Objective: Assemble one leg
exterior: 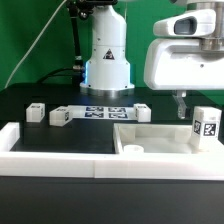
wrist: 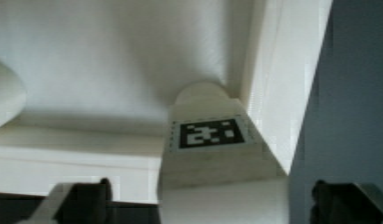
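Observation:
The leg (exterior: 205, 125) is a short white post with a black-and-white tag. It stands upright at the exterior view's right, at the right end of the wide white slab (exterior: 160, 137). My gripper (exterior: 190, 104) hangs right over the leg, its fingers on either side of the leg's top. In the wrist view the leg (wrist: 214, 140) lies between my two dark fingers (wrist: 81, 200), with a gap on each side. The gripper (wrist: 214, 197) is open and holds nothing. The slab (wrist: 99, 70) fills the background.
Three more white legs lie on the black table: two at the left (exterior: 37, 112) (exterior: 60, 117) and one near the middle (exterior: 141, 112). The marker board (exterior: 105, 112) lies before the robot base (exterior: 107, 60). A white wall (exterior: 50, 145) runs along the front.

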